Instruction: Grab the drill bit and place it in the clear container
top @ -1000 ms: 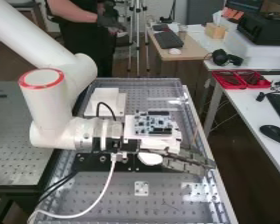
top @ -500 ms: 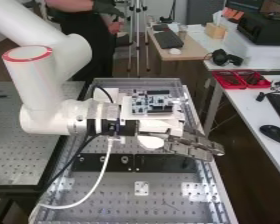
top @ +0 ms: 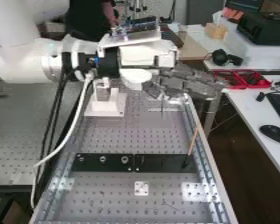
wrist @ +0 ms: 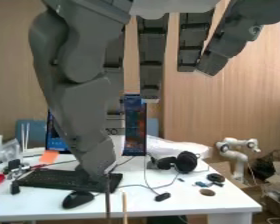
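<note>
Pinching now, my hand [top: 187,82] is up over the far part of the perforated bench [top: 111,200], with the drill bit [wrist: 107,200] at my thumb tip, thin, dark and close to upright. Looking from the wrist, the thumb [wrist: 74,110] comes down bent, its end right at the top of the bit, though the finger surface meeting it from the other side is hidden behind the thumb, so I can't tell exactly how much of the bit is gripped. The other fingers [wrist: 150,60] are a different story: they're reaching out long and nearly straight, gaps showing between some of them, nothing in them. From the high view, there's the bit again, a thin line dropping beneath my hand, and those long fingers pointing out past the bench's side rail [top: 207,150]. Riding above my wrist is the circuit board [top: 134,27] on its white mount, and down behind, on the bench, stands the white stand [top: 105,106]. Nearer the camera lies the black plate [top: 164,162], a wooden stick [top: 192,140] rising at a lean near one end of it, well apart from my fingers.
</note>
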`<move>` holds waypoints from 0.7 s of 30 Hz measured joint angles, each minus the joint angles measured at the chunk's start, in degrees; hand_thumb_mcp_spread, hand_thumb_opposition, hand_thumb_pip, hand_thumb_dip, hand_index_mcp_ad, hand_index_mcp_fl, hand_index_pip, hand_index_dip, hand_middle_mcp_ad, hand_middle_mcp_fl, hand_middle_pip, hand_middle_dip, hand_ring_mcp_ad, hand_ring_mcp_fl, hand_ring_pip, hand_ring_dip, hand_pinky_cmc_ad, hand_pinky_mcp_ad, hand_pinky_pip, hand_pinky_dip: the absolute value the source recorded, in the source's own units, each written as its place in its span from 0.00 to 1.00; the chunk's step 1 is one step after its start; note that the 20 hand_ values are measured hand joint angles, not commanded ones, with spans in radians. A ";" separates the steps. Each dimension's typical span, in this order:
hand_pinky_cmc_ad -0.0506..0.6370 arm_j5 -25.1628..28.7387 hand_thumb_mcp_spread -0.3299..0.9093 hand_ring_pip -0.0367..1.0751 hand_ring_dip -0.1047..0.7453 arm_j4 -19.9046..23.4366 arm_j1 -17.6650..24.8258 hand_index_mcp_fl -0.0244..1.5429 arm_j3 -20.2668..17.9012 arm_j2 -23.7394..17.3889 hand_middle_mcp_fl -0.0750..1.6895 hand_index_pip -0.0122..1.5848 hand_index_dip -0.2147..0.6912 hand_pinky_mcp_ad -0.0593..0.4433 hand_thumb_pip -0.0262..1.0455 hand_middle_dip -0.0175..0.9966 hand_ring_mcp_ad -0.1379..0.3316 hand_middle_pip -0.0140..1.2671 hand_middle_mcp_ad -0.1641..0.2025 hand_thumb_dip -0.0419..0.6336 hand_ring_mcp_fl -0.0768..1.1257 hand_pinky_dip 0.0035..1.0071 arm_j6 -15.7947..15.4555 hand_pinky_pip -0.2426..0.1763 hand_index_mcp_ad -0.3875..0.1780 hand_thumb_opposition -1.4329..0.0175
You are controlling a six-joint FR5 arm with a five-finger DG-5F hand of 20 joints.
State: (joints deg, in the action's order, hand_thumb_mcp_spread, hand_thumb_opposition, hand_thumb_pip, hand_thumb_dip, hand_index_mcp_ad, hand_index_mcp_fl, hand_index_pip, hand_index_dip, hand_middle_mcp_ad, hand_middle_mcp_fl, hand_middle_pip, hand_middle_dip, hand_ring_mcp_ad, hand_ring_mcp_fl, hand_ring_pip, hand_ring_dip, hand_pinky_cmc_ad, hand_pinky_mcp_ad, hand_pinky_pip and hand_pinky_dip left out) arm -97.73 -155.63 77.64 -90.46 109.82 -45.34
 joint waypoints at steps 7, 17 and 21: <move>0.70 1.60 0.78 0.11 0.20 -0.61 4.63 0.60 -1.88 -5.08 0.30 0.60 0.42 0.39 0.42 0.24 0.67 0.11 0.60 0.41 0.19 0.19 -0.50 0.55 0.35 0.32; 0.70 1.38 0.79 0.11 0.22 -0.72 10.92 0.61 -3.35 -7.58 0.31 0.59 0.48 0.39 0.42 0.24 0.67 0.10 0.61 0.41 0.19 0.19 0.03 0.55 0.35 0.31; 0.70 0.78 0.79 0.11 0.22 -0.40 13.15 0.61 -3.46 -7.60 0.31 0.59 0.48 0.39 0.42 0.24 0.67 0.10 0.61 0.41 0.19 0.19 0.54 0.55 0.35 0.31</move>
State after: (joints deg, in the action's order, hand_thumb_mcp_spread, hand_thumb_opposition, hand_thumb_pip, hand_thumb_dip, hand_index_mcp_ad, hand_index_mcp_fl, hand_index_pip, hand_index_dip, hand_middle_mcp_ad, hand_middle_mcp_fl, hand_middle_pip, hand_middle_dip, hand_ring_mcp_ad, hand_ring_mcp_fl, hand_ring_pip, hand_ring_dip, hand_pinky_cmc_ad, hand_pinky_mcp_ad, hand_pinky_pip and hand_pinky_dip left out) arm -96.96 -156.02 90.79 -93.92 102.22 -44.80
